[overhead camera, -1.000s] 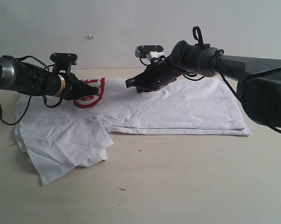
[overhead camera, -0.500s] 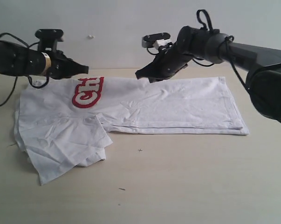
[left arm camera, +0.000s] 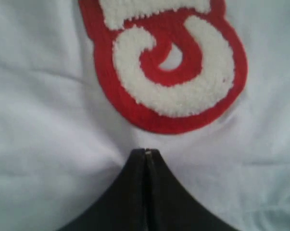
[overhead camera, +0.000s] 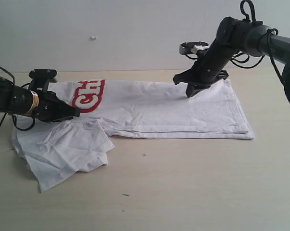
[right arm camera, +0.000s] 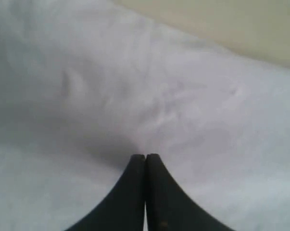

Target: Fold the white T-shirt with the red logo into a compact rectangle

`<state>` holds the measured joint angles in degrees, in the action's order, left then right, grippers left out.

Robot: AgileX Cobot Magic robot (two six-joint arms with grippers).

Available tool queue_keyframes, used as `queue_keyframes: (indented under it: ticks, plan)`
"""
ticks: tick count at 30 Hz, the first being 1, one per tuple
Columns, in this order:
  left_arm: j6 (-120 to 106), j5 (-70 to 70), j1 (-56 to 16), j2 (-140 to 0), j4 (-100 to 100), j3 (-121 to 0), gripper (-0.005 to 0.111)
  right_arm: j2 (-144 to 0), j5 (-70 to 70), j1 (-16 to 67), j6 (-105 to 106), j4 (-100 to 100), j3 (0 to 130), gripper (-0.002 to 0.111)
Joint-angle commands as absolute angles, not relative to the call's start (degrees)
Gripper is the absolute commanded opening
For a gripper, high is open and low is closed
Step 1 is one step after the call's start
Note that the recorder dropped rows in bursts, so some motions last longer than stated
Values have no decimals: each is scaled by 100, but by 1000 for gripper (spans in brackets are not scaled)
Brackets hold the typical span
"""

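The white T-shirt (overhead camera: 173, 110) lies folded lengthwise across the table, its rumpled sleeve end (overhead camera: 68, 149) spilling toward the front left. Only part of the red logo (overhead camera: 89, 95) shows, near the shirt's left end. My left gripper (overhead camera: 73, 114) lies low on the cloth just in front of the logo. In the left wrist view its jaws (left arm camera: 145, 153) are shut, the tip resting on white fabric beside a red-edged fuzzy letter (left arm camera: 173, 96). My right gripper (overhead camera: 189, 94) points down onto the shirt's middle-right part; it is shut (right arm camera: 145, 156), tip against plain white cloth (right arm camera: 207, 120).
The pale wooden table (overhead camera: 183, 183) runs wide in front of the shirt. A light wall (overhead camera: 135, 29) stands close behind the shirt's back edge. Dark cables hang from both arms. A strip of table (right arm camera: 241, 24) shows beyond the cloth in the right wrist view.
My left gripper has come down from above the shirt's back edge to the cloth in front of the logo. My right arm has swung right and tipped its gripper down onto the shirt.
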<state>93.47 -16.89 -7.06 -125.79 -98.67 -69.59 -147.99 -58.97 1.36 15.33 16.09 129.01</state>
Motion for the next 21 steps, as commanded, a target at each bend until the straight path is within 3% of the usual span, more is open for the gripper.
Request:
queue_keyframes:
  ticks: [1, 9, 21]
  plan:
    - [8998, -810, -697, -12656, -9995, -6424, 0, -14785, -5933, 142, 1374, 1406, 12722, 0]
    - [9020, -1342, -697, -11892, -9995, -6488, 0, -14675, -6129, 142, 1326, 1270, 12645, 0]
    - [9383, -1322, -660, -10728, -9995, -6271, 0, -13965, -5536, 142, 1229, 770, 10983, 0]
